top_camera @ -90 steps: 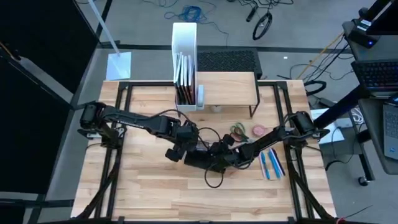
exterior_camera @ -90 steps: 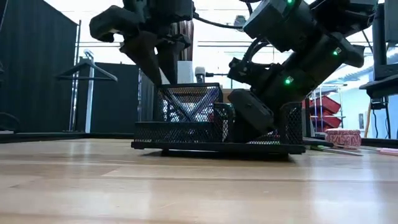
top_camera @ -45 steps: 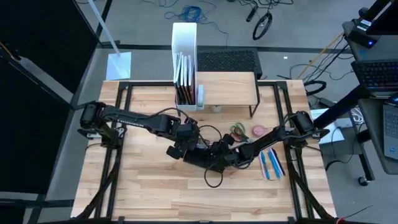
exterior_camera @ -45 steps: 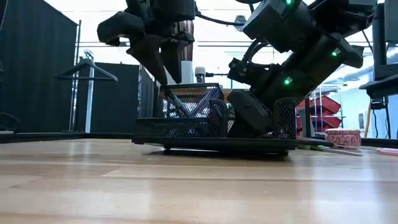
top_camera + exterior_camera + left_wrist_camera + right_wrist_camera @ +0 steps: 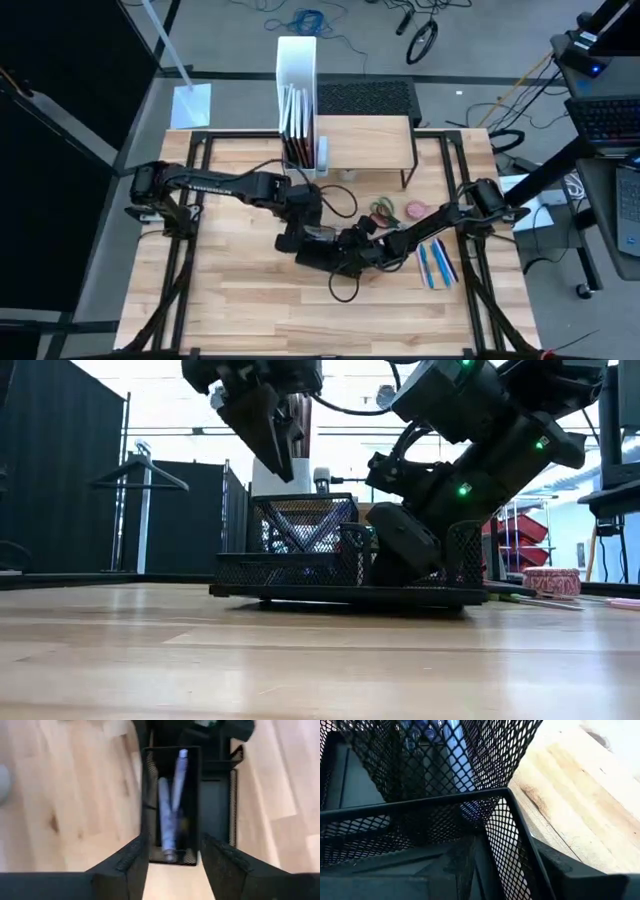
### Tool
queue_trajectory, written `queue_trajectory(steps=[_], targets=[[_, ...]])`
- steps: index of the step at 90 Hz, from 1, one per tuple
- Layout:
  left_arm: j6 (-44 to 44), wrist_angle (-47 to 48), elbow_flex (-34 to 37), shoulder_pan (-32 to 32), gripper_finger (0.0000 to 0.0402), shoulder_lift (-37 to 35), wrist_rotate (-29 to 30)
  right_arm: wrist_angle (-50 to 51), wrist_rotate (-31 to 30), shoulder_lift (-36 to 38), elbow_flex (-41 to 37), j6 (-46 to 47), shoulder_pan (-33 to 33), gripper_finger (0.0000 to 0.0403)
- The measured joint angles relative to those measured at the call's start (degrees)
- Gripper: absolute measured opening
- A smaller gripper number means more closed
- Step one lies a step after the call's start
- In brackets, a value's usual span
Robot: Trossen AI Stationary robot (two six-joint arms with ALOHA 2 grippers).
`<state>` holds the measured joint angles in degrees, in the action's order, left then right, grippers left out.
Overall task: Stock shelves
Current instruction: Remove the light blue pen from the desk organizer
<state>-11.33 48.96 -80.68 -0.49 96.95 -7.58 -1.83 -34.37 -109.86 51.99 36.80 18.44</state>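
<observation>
A black mesh organizer (image 5: 320,255) stands on the table's middle. Two blue pens (image 5: 167,805) lean inside its tall cup compartment (image 5: 300,525). My left gripper (image 5: 280,465) hangs open and empty above that cup; in the left wrist view its fingers (image 5: 127,865) frame the cup's opening. My right gripper (image 5: 350,250) reaches down into the organizer's right part and is shut on its mesh wall. The shelves (image 5: 365,140), a light-wood top on black legs, stand at the table's far edge with nothing on top. My right gripper holds a low mesh wall (image 5: 507,835) of the organizer at its right end, one finger (image 5: 570,870) outside the wall and the other inside. It comes slanting down from the table's right. The organizer's base (image 5: 340,598) rests on the table.
A tall white file box (image 5: 297,95) with folders stands left of the shelves. Loose blue pens (image 5: 435,262) lie right of the organizer, with scissors (image 5: 382,210) and a pink tape roll (image 5: 416,210) farther back. Bare wood lies toward the near edge.
My left gripper has risen out of the organizer's cup and shifted a little toward the table's far right. The blue pens have stayed in the cup.
</observation>
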Motion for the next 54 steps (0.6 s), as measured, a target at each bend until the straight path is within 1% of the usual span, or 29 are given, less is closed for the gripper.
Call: queue_trajectory(steps=[13, 25, 41, 54], targets=[[0.31, -1.36, 0.83, 0.0, 0.0089, 0.0, 0.14, -0.04, -0.07, 0.0, 0.0, -0.05, 0.0, 0.0132], [0.04, -2.22, 1.93, 0.34, 0.0062, 1.07, 0.34, -0.06, -0.09, 0.0, -0.03, 0.0, 0.04, 0.0132], [-0.31, -1.73, 2.03, 0.48, 0.0055, 4.16, 0.69, -0.11, -0.16, 0.0, -0.03, 0.44, 0.04, 0.0132], [-1.1, -1.07, 1.83, 0.43, 0.0065, 6.58, 0.66, -0.17, -0.16, 0.02, -0.03, 0.49, 0.11, 0.0132]])
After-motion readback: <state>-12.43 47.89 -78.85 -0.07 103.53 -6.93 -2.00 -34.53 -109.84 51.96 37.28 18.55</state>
